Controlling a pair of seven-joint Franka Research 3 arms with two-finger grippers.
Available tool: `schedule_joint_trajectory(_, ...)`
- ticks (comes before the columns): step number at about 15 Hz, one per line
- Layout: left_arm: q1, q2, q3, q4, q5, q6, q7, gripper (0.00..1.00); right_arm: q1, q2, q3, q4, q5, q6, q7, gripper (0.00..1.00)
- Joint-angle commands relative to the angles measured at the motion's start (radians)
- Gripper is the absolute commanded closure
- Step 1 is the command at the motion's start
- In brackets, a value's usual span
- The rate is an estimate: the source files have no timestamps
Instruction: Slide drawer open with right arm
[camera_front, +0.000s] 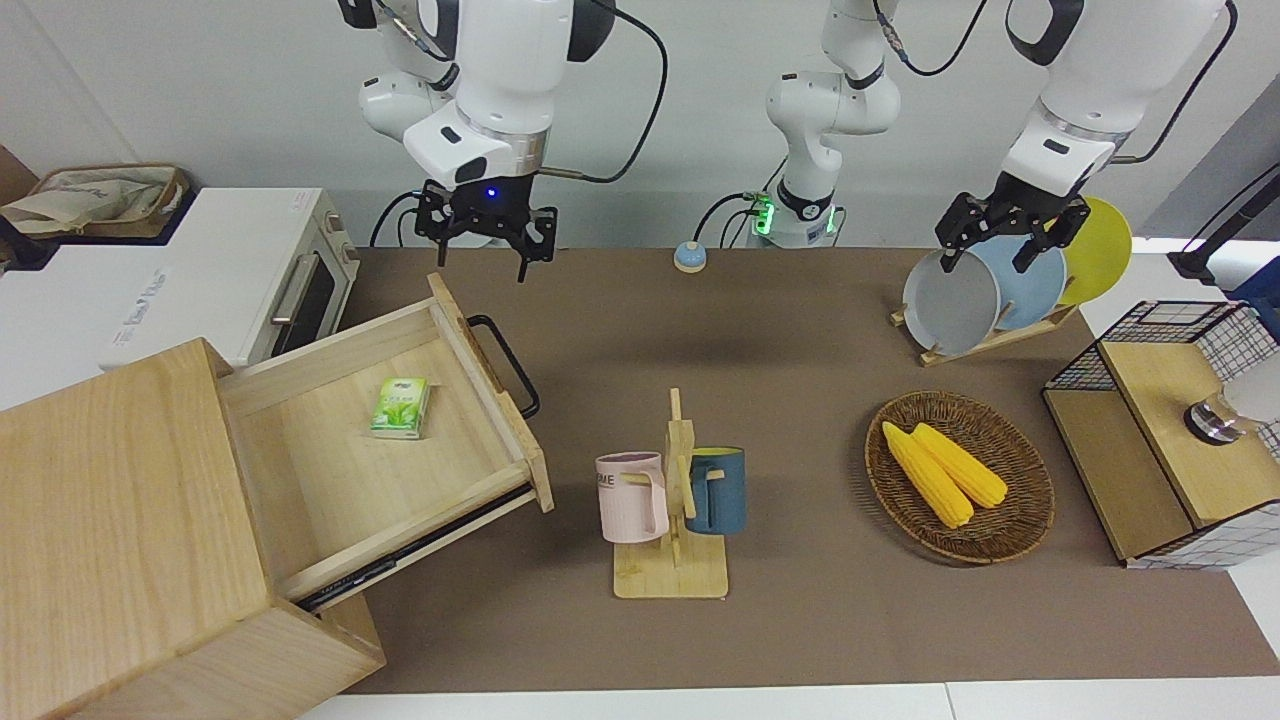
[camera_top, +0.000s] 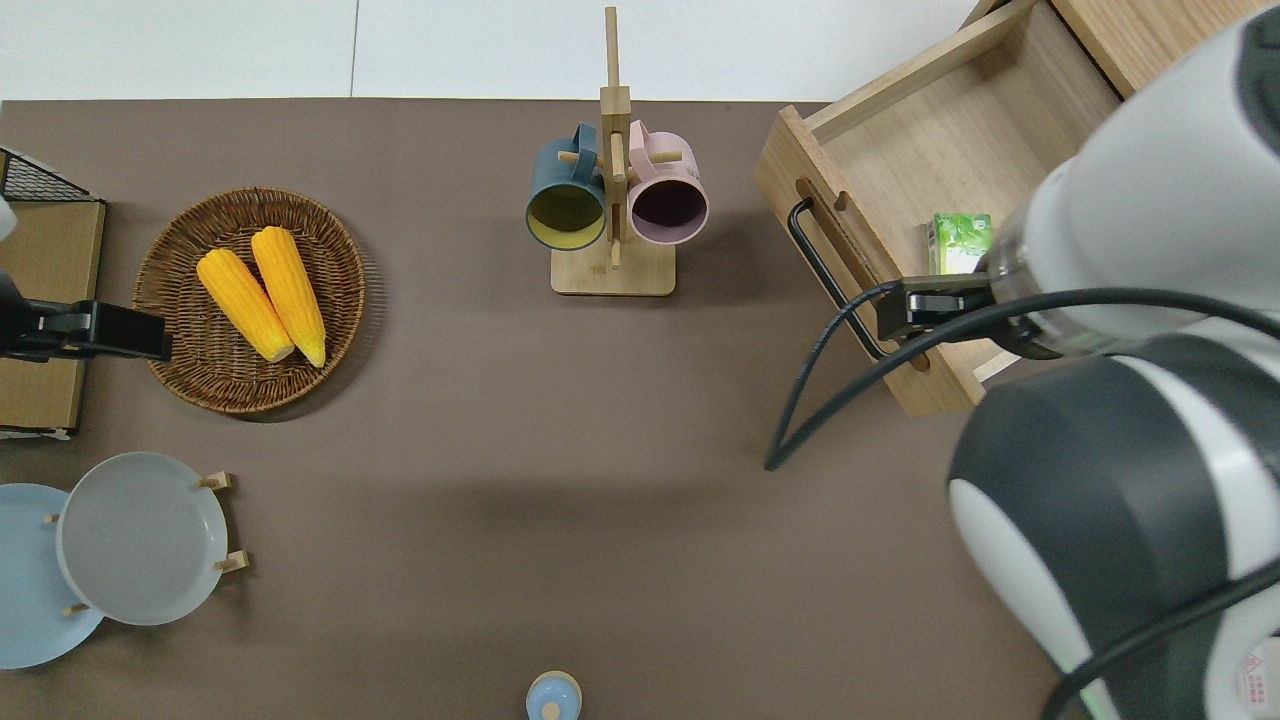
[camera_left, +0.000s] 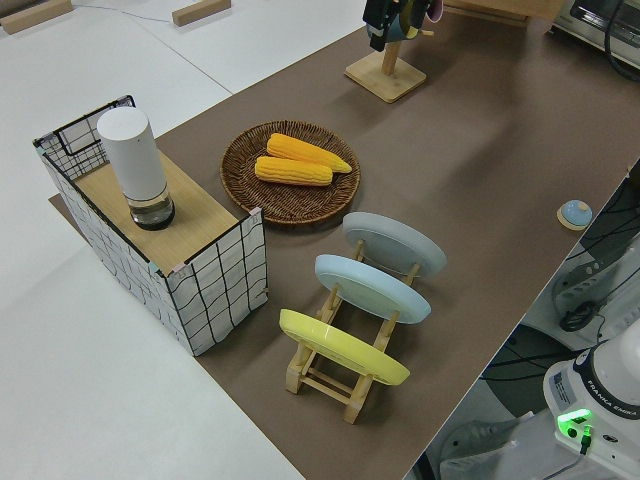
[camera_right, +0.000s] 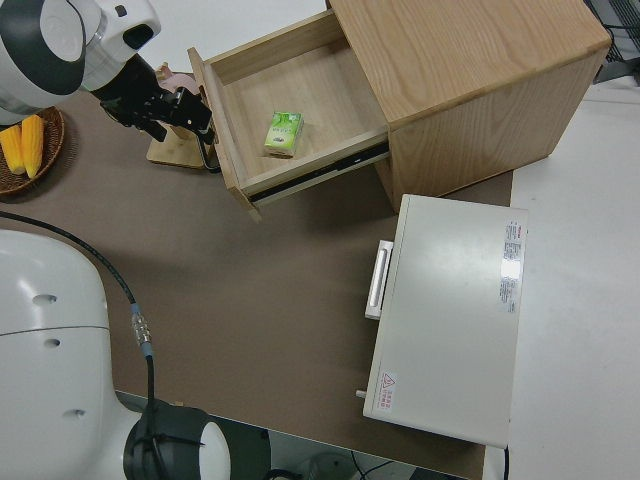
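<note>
The drawer (camera_front: 330, 480) stands pulled far out of the pale-wood cabinet (camera_front: 110, 500). Its black loop handle (camera_front: 508, 362) is free. A small green box (camera_front: 400, 408) lies in the drawer. My right gripper (camera_front: 485, 252) is open and empty, its fingers point down, and its blue wrist light is on. It hangs high in the air, clear of the handle. In the overhead view it (camera_top: 925, 305) is over the end of the drawer front (camera_top: 860, 270) nearer to the robots. In the right side view it (camera_right: 170, 110) shows beside the drawer (camera_right: 300, 90). My left arm is parked, its gripper (camera_front: 1000, 245) open.
A white toaster oven (camera_front: 250, 280) stands beside the cabinet, nearer to the robots. A mug rack (camera_front: 672, 500) with two mugs stands mid-table. A basket (camera_front: 1020, 500) of corn, a plate rack (camera_front: 990, 335) and a wire-mesh box (camera_front: 1170, 430) are toward the left arm's end.
</note>
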Motion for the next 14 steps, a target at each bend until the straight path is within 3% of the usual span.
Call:
schedule_joint_trajectory(1, -0.017, 0.013, 0.017, 0.020, 0.012, 0.000, 0.007, 0.00, -0.114, -0.055, 0.012, -0.052, 0.122, 0.023, -0.145, 0.017)
schedule_joint_trajectory(4, -0.017, 0.013, 0.017, 0.020, 0.012, 0.000, 0.007, 0.00, -0.158, -0.053, -0.003, -0.053, 0.173, 0.038, -0.199, 0.017)
schedule_joint_trajectory(9, -0.017, 0.013, 0.017, 0.020, 0.012, 0.000, 0.007, 0.00, -0.158, -0.036, -0.083, -0.053, 0.220, 0.066, -0.242, 0.015)
schedule_joint_trajectory(14, -0.017, 0.013, 0.017, 0.020, 0.012, 0.000, 0.007, 0.00, -0.150, -0.035, -0.089, -0.053, 0.202, 0.058, -0.236, 0.015)
